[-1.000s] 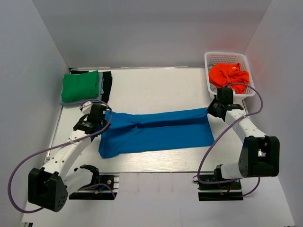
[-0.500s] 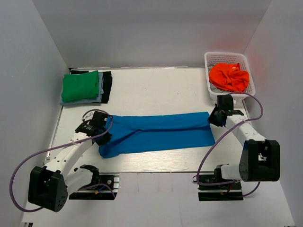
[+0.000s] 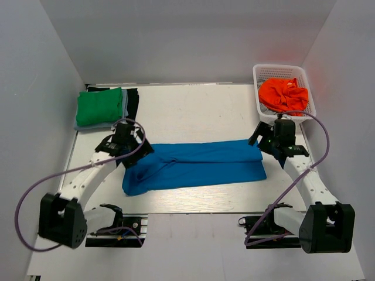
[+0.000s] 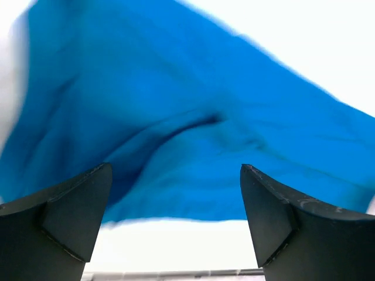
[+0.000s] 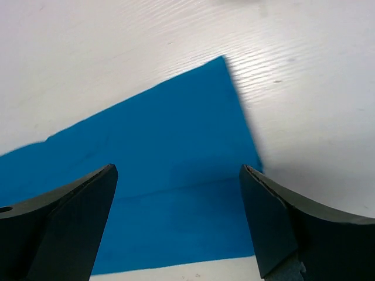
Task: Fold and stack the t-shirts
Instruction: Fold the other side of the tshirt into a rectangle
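Blue t-shirt (image 3: 193, 165) lies flat as a long folded strip across the table (image 3: 193, 111). My left gripper (image 4: 176, 168) stands spread wide over its left end, my right gripper (image 5: 179, 168) over its right end — neither pinches anything.

1. The blue t-shirt (image 3: 193, 165) is soft, matt cloth, lightly creased.
2. The tabletop (image 3: 193, 111) is white and smooth, with a faint grain and a slight sheen.
3. The basket (image 3: 280, 67) is white plastic mesh.
4. The left tool (image 4: 176, 170) and right tool (image 5: 177, 170) have matt black plastic fingers.
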Available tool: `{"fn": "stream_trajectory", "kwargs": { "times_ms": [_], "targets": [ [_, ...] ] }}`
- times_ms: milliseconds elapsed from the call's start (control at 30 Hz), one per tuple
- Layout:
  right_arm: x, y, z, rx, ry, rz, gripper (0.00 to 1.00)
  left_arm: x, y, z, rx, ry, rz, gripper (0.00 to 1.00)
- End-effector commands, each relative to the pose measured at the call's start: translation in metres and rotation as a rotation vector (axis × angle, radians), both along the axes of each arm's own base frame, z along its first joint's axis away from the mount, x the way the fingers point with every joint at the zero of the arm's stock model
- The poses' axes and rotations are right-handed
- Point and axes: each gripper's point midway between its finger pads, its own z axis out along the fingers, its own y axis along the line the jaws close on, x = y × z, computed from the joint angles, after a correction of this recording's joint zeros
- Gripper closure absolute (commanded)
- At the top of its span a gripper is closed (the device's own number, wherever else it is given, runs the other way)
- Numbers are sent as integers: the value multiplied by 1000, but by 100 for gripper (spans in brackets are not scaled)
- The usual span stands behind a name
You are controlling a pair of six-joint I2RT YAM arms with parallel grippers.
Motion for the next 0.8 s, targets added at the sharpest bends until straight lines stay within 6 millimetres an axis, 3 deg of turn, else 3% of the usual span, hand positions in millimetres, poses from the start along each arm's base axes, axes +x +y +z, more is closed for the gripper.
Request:
{"fn": "stream_trajectory", "kwargs": {
  "times_ms": [0,67,100,200,233,333,400,500,767],
  "targets": [
    [5,46,5,92,-86,254,10,56,-44,24,-92,-180,-207,0],
    [4,62,-4,134,-77,322,10,71,-60,24,-84,-208,-301,0],
    [1,69,-12,148,-52,345,10,80,-65,11,-85,-187,-319,0],
    [-2,73,-33,158,-10,335,10,95,-80,5,-69,-177,-367,0],
    [-2,72,-37,156,2,325,10,96,-80,-10,-62,-137,-366,0],
    [-4,63,-52,134,53,267,10,88,-86,-22,-42,-88,-400,0],
    [-5,60,-58,127,76,245,10,72,-82,-41,-24,-38,-406,0],
    [-4,59,-63,143,94,217,10,51,-94,-47,-74,-15,-463,0],
    [-7,57,-70,138,117,201,10,6,-113,-33,-143,-23,-523,0]
  ]
}}
